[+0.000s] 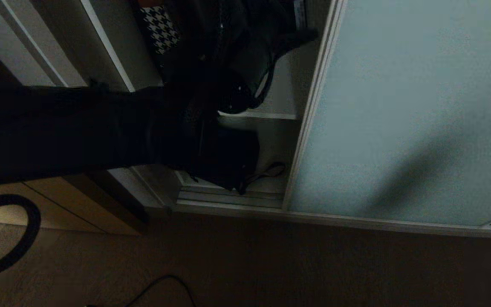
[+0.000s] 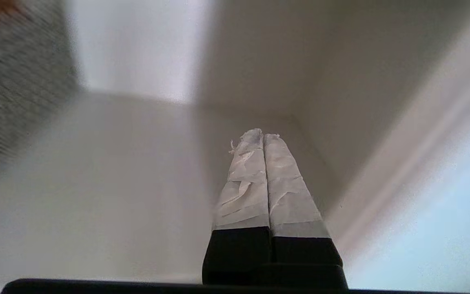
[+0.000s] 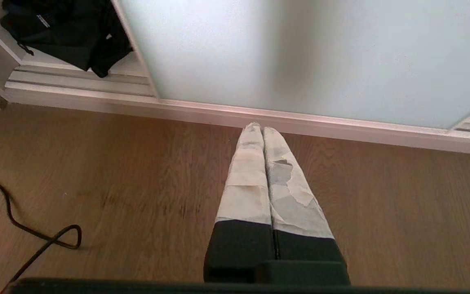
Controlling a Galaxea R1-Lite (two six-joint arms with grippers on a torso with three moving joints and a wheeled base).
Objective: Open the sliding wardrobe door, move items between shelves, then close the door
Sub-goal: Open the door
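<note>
**Left wrist view: fingers pressed together, empty, over a bare shelf**

Left gripper [image 2: 263, 136] has its taped fingers [image 2: 245, 179] closed on nothing, above the pale shelf [image 2: 108, 171] near its back corner. Right gripper [image 3: 262, 130] hangs closed over the wooden floor [image 3: 137, 183]. Sliding wardrobe door [image 1: 403, 111] stands open; black bag [image 3: 61, 30] lies on the bottom board by the door edge.

My head camera looks forward and down at the wardrobe's open bay from a little way back. My left wrist camera sits close inside, facing a shelf [image 2: 96, 196]. My right wrist camera looks down over the floor [image 3: 137, 183]; like the head camera, it shows the sliding wardrobe door [image 1: 407, 111] and black bag [image 3: 67, 28].
</note>
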